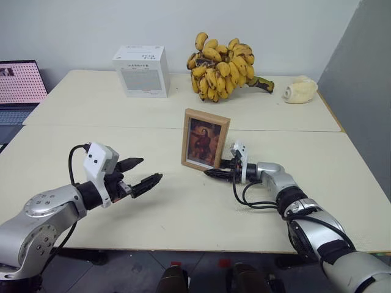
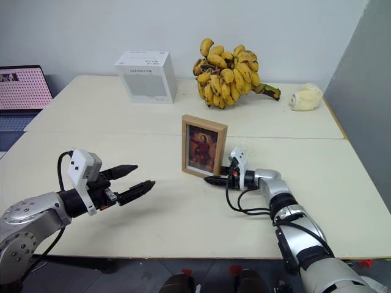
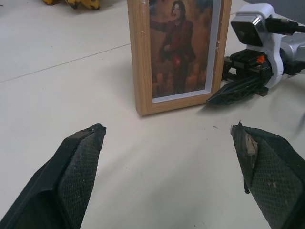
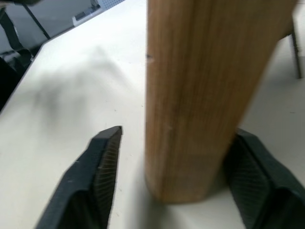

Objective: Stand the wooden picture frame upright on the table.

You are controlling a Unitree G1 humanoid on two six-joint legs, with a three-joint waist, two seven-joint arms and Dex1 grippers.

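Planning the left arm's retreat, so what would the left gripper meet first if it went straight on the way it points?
Probably the wooden picture frame, standing upright on the table ahead of the open left gripper; depth is uncertain.

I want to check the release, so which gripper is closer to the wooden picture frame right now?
Right. The right gripper is at the bottom right corner of the wooden picture frame, its jaws open on either side of that edge. The left gripper hovers open, well apart from the frame on its left.

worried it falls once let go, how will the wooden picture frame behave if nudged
The wooden picture frame stands tall on a narrow bottom edge, so it probably tips easily. It looks rigid and likely light. The right gripper straddles its lower corner, jaws apart.
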